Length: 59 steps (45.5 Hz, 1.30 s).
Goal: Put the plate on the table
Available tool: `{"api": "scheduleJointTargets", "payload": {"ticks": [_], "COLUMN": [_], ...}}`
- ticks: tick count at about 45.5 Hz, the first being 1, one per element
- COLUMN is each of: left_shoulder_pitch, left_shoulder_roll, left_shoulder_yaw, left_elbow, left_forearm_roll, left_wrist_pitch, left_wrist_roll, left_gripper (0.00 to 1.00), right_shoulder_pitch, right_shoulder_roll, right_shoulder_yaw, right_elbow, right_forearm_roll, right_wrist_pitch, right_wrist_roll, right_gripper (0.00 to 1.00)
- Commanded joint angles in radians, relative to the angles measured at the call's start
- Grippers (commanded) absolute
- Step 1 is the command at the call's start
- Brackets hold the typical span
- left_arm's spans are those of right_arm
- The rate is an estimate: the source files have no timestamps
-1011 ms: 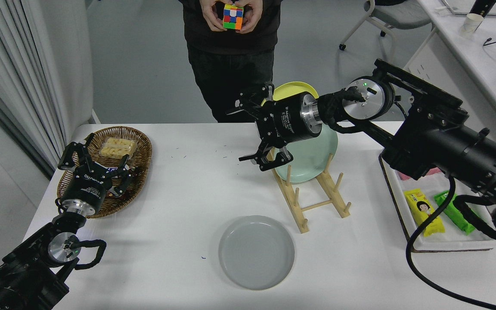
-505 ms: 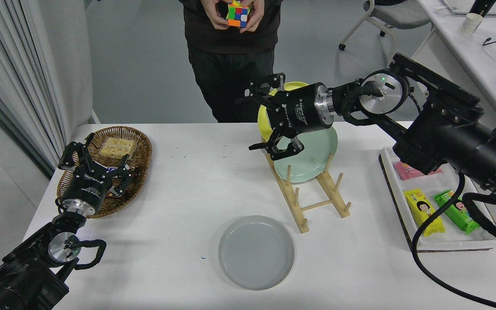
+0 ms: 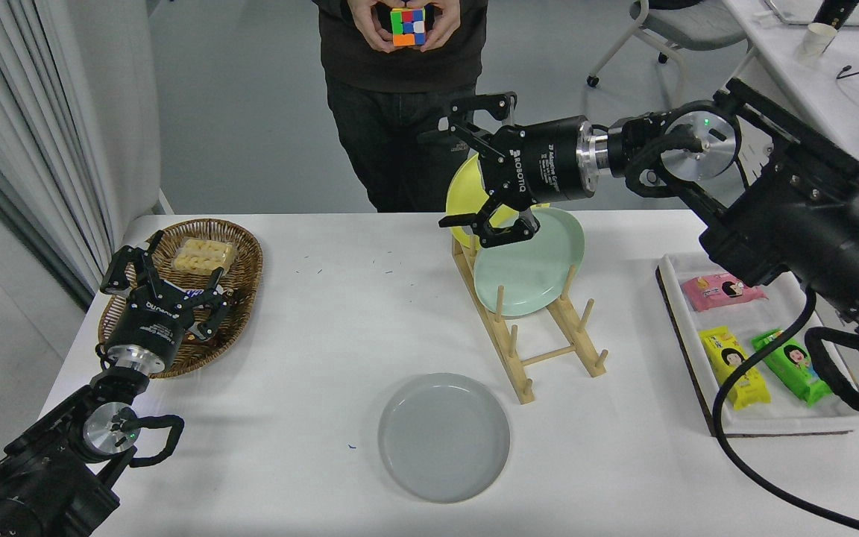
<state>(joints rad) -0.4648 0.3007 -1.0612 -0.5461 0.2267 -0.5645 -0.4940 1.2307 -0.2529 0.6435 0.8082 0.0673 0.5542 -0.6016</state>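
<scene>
The pale grey plate (image 3: pixel 444 436) lies flat on the white table (image 3: pixel 310 350), near its front edge. My right gripper (image 3: pixel 470 168) is open and empty. It hangs high above the back of the wooden rack (image 3: pixel 541 335), over the yellow plate (image 3: pixel 467 198) and the mint-green plate (image 3: pixel 530 261) that stand in the rack. My left gripper (image 3: pixel 165 280) is open and parked at the lower left, over the wicker basket (image 3: pixel 236 253).
A white tray (image 3: pixel 687 328) with snack packets lies at the right. A person stands at the far side and holds a colour cube (image 3: pixel 407 27). A white desk and a chair stand at the top right.
My right gripper has risen. The grey plate has not moved. The left arm has not moved.
</scene>
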Motion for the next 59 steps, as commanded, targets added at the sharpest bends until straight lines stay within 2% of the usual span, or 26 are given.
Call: {"api": "scheduleJointTargets", "payload": {"ticks": [1, 8, 18, 26, 30, 40, 52, 59], "left_shoulder_pitch": [0.000, 0.000, 0.000, 0.000, 0.000, 0.000, 0.000, 0.000], "left_shoulder_roll": [0.000, 0.000, 0.000, 0.000, 0.000, 0.000, 0.000, 0.000], "left_shoulder_yaw": [0.000, 0.000, 0.000, 0.000, 0.000, 0.000, 0.000, 0.000], "left_elbow": [0.000, 0.000, 0.000, 0.000, 0.000, 0.000, 0.000, 0.000], "left_forearm_roll": [0.000, 0.000, -0.001, 0.000, 0.000, 0.000, -0.001, 0.000], "left_wrist_pitch": [0.000, 0.000, 0.000, 0.000, 0.000, 0.000, 0.000, 0.000], "left_wrist_roll": [0.000, 0.000, 0.000, 0.000, 0.000, 0.000, 0.000, 0.000], "left_gripper": [0.98, 0.98, 0.98, 0.98, 0.98, 0.98, 0.98, 0.98], "right_shoulder_pitch": [-0.043, -0.069, -0.092, -0.132, -0.154, -0.174, -0.189, -0.186], "right_shoulder_roll": [-0.045, -0.062, -0.083, -0.104, -0.103, -0.092, -0.029, -0.005], "right_shoulder_yaw": [-0.024, -0.022, -0.018, -0.013, -0.010, -0.027, -0.031, -0.090], "right_elbow": [-0.006, -0.004, -0.004, -0.011, -0.018, -0.072, -0.317, -0.426], "right_forearm_roll": [-0.007, -0.011, -0.058, -0.188, -0.242, -0.303, -0.415, -0.406], "right_wrist_pitch": [0.112, 0.124, 0.127, 0.119, 0.113, 0.076, 0.052, 0.047], "right_wrist_roll": [0.161, 0.227, 0.408, 0.638, 0.721, 0.832, 1.016, 1.031], "right_gripper": [0.99, 0.99, 0.99, 0.99, 0.99, 0.99, 0.99, 0.99]}}
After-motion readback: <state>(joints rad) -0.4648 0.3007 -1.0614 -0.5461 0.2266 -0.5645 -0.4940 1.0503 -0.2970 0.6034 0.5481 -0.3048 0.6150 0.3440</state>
